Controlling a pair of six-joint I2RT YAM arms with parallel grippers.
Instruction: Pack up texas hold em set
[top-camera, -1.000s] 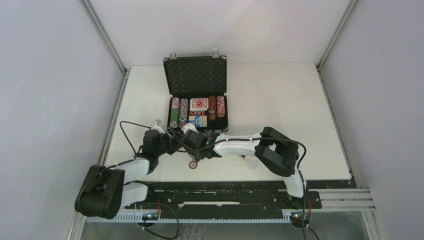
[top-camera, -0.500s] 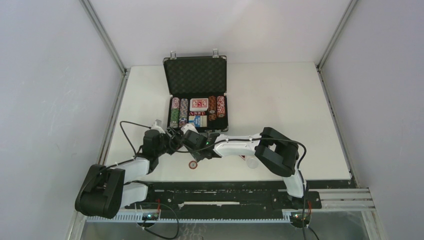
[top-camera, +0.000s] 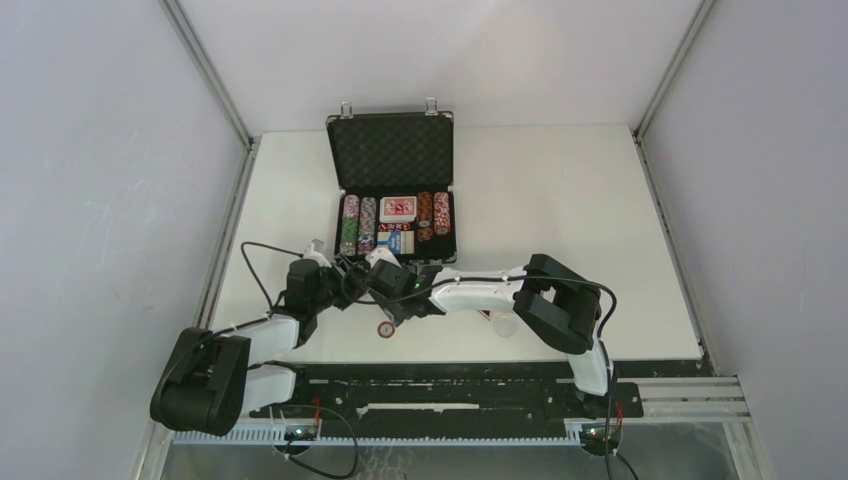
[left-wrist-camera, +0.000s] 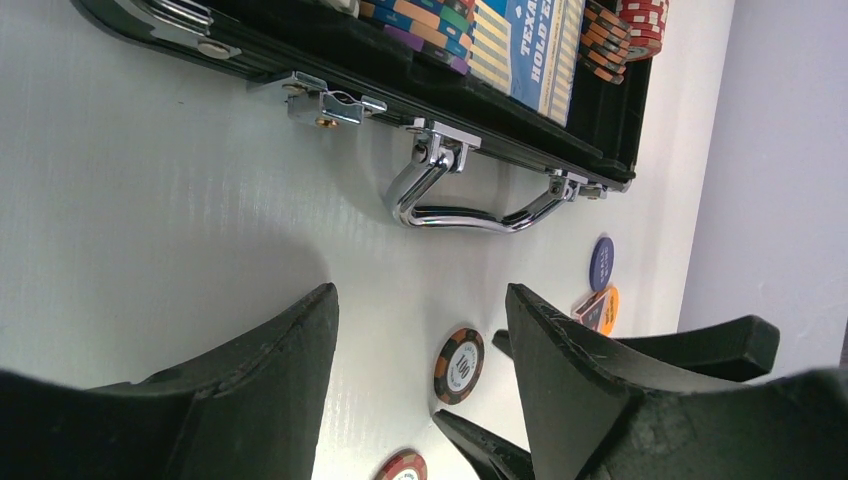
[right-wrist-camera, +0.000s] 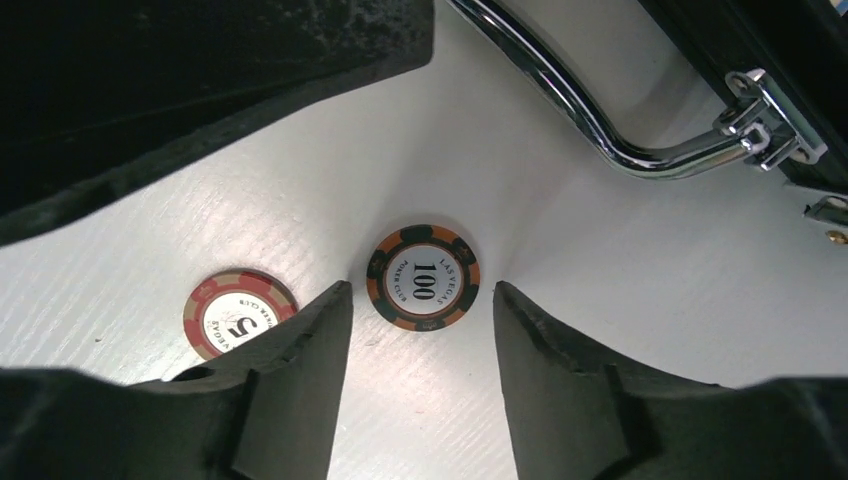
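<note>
The black silver-edged case (top-camera: 391, 150) lies open mid-table with rows of striped chips (top-camera: 350, 225) and a red card deck (top-camera: 398, 208) inside. Both grippers meet just in front of its metal handle (left-wrist-camera: 470, 212). A black-and-orange 100 chip (right-wrist-camera: 423, 277) lies flat on the table at the tips of my open right gripper (right-wrist-camera: 420, 292), untouched. A red 5 chip (right-wrist-camera: 238, 312) lies just outside that gripper's left finger. My left gripper (left-wrist-camera: 420, 292) stands open above the table, facing the case, with nothing in it.
A blue dealer button (left-wrist-camera: 601, 263) and an orange one (left-wrist-camera: 607, 310) lie on the table right of the handle. A case latch (left-wrist-camera: 325, 100) sticks out of the case's front edge. The left gripper's dark finger (right-wrist-camera: 200, 90) hangs close over the right gripper.
The right gripper's jaws have narrowed and widened a little around the 100 chip, and its arm has shifted slightly. The left arm, chips and case have not moved.
</note>
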